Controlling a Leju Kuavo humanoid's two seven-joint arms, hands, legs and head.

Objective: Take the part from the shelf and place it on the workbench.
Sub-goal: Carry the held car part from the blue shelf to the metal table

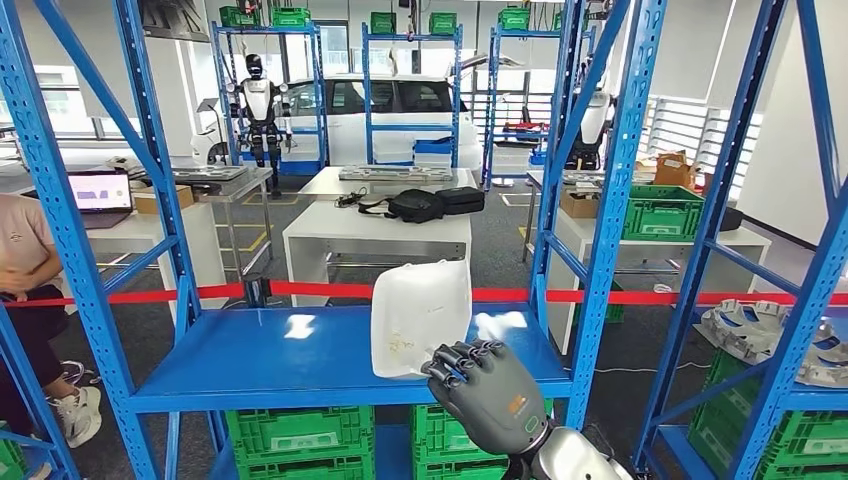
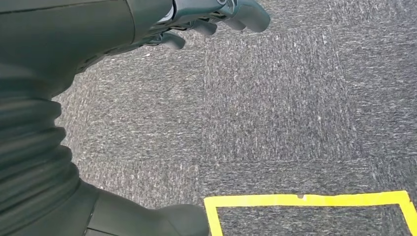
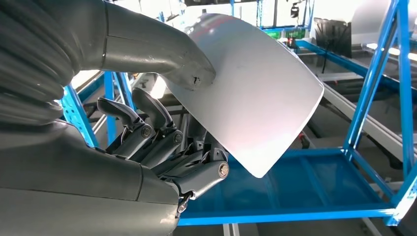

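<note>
The right robot hand gripped the white curved plastic panel part near its lower edge, the thick grey thumb pressed on one face and the darker fingers curled against the other. The part stood nearly upright, lifted just above the blue metal shelf board of the blue steel rack. Green plastic crates sat on the level below the board. The left robot hand hung over grey carpet floor beside a yellow tape outline, holding nothing, its fingers loosely bent and apart. Beyond the rack a red barrier tape ran across, with a white desk carrying a black bag behind it.
</note>
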